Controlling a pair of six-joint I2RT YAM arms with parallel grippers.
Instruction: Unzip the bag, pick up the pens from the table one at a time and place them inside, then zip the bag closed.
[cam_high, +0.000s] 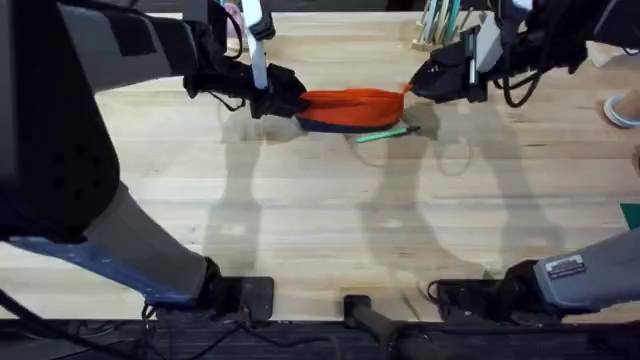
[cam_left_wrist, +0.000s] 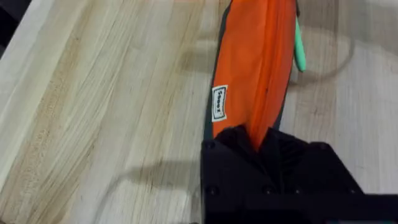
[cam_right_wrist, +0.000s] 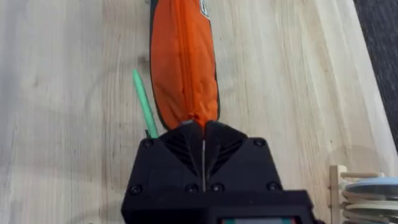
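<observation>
The bag (cam_high: 350, 108) lies lengthwise on the far part of the table (cam_high: 320, 230), with the left gripper (cam_high: 285, 103) at its left end and the right gripper (cam_high: 412, 88) at its right end. A pen (cam_high: 382, 133) lies on the table just in front of the bag, along its right half.

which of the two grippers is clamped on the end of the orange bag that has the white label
The left gripper. Its end of the bag carries the white label; the right gripper pinches the opposite end, beside the green pen.
</observation>
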